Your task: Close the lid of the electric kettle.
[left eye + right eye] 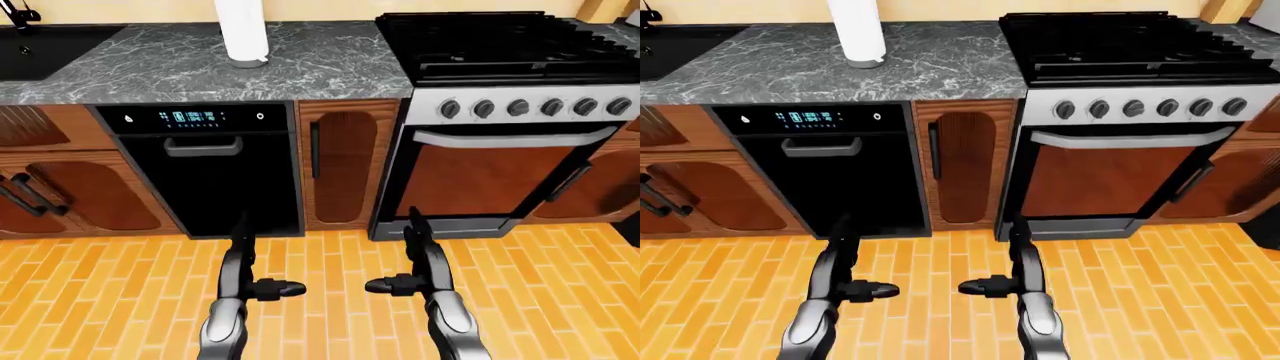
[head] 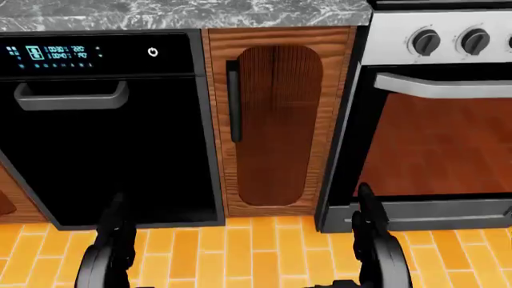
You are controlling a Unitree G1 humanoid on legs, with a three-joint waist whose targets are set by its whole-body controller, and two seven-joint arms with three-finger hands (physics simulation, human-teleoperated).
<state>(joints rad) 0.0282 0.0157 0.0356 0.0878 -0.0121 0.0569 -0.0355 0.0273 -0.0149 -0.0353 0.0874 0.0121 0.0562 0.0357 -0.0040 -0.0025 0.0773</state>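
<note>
The electric kettle shows in part in both eye views. Both my hands hang low over the orange plank floor (image 1: pixel 320 300), facing the kitchen cabinets. My left hand (image 1: pixel 262 262) is open, its fingers pointing up the view and its thumb sticking out to the right. Mirroring it, my right hand (image 1: pixel 395 255) is open with its thumb pointing left. Neither hand holds or touches anything. In the head view only the finger ends of the left hand (image 2: pixel 116 234) and the right hand (image 2: pixel 370 228) rise from the bottom edge.
A grey marble countertop (image 1: pixel 330 67) carries a white electric kettle (image 1: pixel 242 30). A black dishwasher (image 1: pixel 205 172) sits below it, beside a narrow wooden cabinet door (image 1: pixel 340 161). A stove with knobs (image 1: pixel 520 107) and oven door (image 1: pixel 490 176) stands right. A dark sink (image 1: pixel 40 49) is at top left.
</note>
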